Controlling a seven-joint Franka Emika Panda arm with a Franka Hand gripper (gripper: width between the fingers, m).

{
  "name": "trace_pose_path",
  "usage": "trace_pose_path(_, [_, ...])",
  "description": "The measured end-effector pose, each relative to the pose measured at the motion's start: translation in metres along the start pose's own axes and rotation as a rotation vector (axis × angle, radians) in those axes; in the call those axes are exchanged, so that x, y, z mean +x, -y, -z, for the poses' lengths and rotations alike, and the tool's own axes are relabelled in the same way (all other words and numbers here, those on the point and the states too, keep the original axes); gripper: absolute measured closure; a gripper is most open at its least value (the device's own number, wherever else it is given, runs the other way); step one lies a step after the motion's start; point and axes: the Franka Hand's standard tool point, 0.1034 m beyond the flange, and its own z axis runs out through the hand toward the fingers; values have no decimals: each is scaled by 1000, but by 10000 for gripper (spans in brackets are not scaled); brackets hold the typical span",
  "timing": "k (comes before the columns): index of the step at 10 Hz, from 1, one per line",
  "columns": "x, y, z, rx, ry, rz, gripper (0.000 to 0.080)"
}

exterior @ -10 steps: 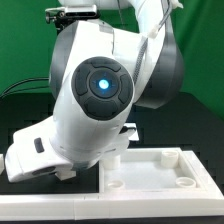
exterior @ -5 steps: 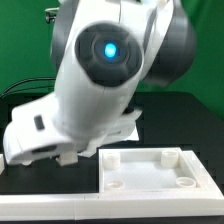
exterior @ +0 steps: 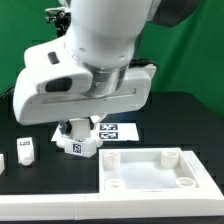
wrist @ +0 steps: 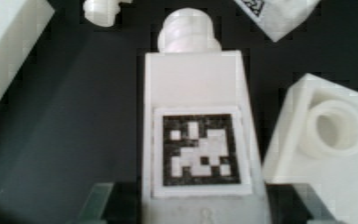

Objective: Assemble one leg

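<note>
So the gripper (wrist: 190,202) is clamped on the leg (wrist: 195,100) (tag facing the wrist cam), just beside the white panel (exterior: 150,172).

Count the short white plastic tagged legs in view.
2. One short white plastic tagged leg is clamped in the gripper; a second leg sits on the table at the exterior view's left. The arm may hide others.

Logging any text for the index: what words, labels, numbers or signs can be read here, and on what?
No words, brands or numbers are readable in either view.
On the leg in the end effector: a black-and-white square tag, a pattern, not text.
On the marker board: similar tags, no lettering.
</note>
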Motion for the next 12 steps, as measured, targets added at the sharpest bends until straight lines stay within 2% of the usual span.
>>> trace_pose_path(1, [2,4,4,-7,-64,-34,514])
trace_pose_path(3, [0,56,20,16,-203,-112,514])
trace_pose_path(4, [5,76,29,11,-255,-124,514])
trace_pose_path(6, [20,106,47,20,-416,-171,514])
trace_pose_path(7, [15,106,46,14,-430,-171,514])
trace_pose_path(8, [22,102,51,1,-522,-173,514])
trace_pose_path(10, [23,103,48,-21,-666,-168,514])
trace_pose_path(11, [25,103,47,-16,-724,-188,514])
trace_pose_path(12, [26,102,44,11,-792,-235,514])
